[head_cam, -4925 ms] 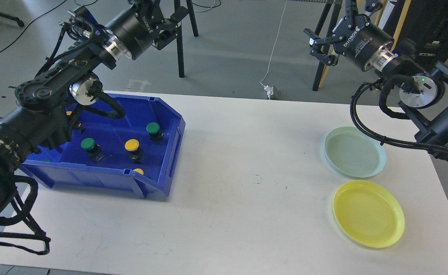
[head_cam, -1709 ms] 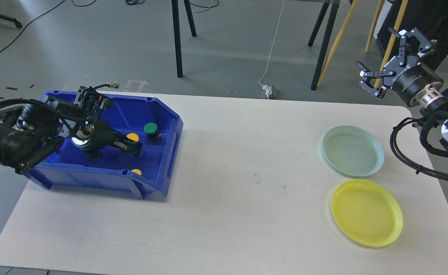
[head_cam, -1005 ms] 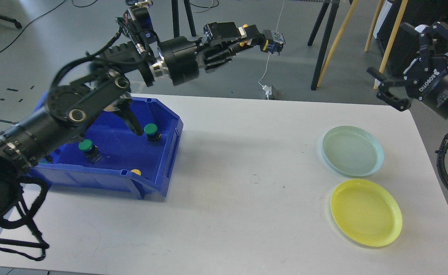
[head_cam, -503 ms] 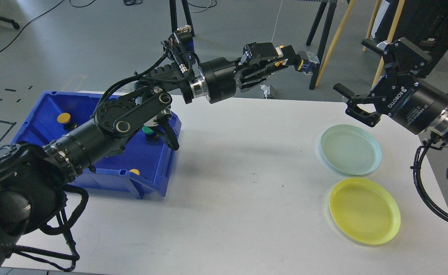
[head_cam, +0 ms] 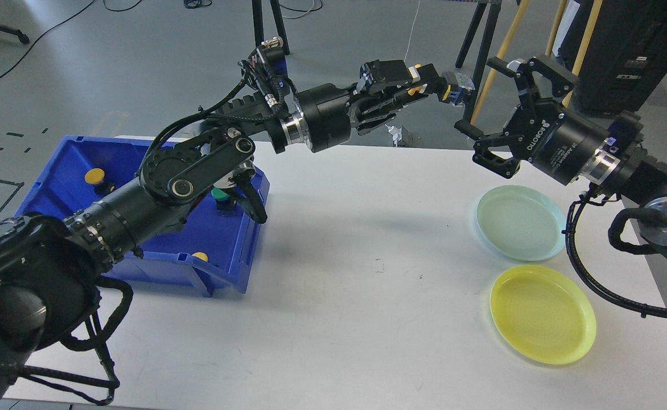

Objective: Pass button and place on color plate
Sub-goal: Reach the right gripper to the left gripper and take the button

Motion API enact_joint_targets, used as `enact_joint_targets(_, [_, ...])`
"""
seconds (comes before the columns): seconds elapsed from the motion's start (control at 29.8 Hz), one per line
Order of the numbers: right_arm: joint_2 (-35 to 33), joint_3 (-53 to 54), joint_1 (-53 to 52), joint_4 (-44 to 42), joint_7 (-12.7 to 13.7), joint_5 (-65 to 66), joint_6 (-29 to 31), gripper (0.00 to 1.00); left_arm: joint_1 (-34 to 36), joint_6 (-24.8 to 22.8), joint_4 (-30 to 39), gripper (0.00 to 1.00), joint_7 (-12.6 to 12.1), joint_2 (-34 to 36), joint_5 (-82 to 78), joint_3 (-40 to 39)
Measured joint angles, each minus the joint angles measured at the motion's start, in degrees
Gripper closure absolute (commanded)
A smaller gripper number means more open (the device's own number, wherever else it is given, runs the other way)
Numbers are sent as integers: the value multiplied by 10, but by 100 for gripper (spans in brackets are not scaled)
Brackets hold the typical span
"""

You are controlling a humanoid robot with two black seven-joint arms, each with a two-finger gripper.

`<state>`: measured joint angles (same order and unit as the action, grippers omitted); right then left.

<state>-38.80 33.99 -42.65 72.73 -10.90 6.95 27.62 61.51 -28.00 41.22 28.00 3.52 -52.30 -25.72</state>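
The handover was the step in hand. The left gripper (head_cam: 431, 86) was stretched out high over the far edge of the white table (head_cam: 333, 319), its fingers pinched on a yellow button (head_cam: 452, 91), whose blue base stuck out past the fingertips toward the other arm. The right gripper (head_cam: 495, 99) hung close beside it with its fingers spread wide, not yet around the button and, as far as I could see, not touching it. To my mind the next move called for the right fingers to slide in around the free base end and close before the left ones let go; after that the piece belonged on the yellow plate (head_cam: 543, 314), which lay empty near the front, just beside the pale green plate (head_cam: 521, 223). More buttons sat in the blue bin (head_cam: 228, 267) at the left. Compared with half a second earlier, the left arm had barely shifted, while the right gripper had risen and swung inward, closing most of the gap to the button.
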Motion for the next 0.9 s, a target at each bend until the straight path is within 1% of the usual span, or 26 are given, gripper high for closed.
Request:
enact_joint_targets(0.03, [3, -2, -2, -2, 0, 0, 0, 9, -1, 0, 0, 98, 0, 0, 0, -1])
enact_joint_targets(0.1, [6, -4, -4, -3, 1, 0, -1, 27, -3, 0, 0, 98, 0, 0, 0, -2])
enact_joint_targets(0.13, [7, -5, -5, -3, 1, 0, -1, 33, -3, 0, 0, 98, 0, 1, 0, -2])
enact_joint_targets(0.27, [7, -5, -11, -3, 1, 1, -1, 51, -4, 0, -1, 97, 0, 1, 0, -3])
enact_joint_targets(0.3, [8, -5, -12, -3, 1, 4, -1, 57, -4, 0, -1, 97, 0, 1, 0, -3])
enact_joint_targets(0.34, [8, -5, -13, -3, 1, 7, -1, 70, -4, 0, -1, 97, 0, 1, 0, -3])
enact_joint_targets(0.37, [8, -5, -15, -3, 0, 12, -1, 76, -4, 0, -1, 97, 0, 1, 0, -3])
enact_joint_targets(0.47, [11, -5, -19, -6, -1, 19, -11, 83, -6, 0, -1, 97, 0, 1, 0, -5])
enact_joint_targets(0.57, [15, -5, -22, -9, -3, 20, -27, 98, -7, 0, -1, 97, 0, 1, 0, -8])
enact_joint_targets(0.6, [16, -4, -22, -9, -3, 20, -31, 100, -7, 0, -1, 97, 0, 1, 0, -8])
enact_joint_targets(0.77, [17, 0, -23, -9, -3, 20, -54, 100, -7, 0, -2, 95, 0, 0, 0, -8])
enact_joint_targets(0.8, [17, 1, -23, -8, -3, 20, -57, 100, -7, 0, -2, 93, 0, 0, 0, -9])
enact_joint_targets(0.84, [17, 1, -23, -8, -3, 20, -60, 100, -7, 0, -2, 87, 0, 0, 0, -10])
enact_joint_targets(0.87, [17, 2, -23, -8, -3, 20, -61, 100, -7, 0, -2, 71, 0, -1, 0, -10])
enact_joint_targets(0.9, [17, 2, -23, -8, -3, 20, -63, 100, -8, 0, -2, 52, 0, -1, 1, -11])
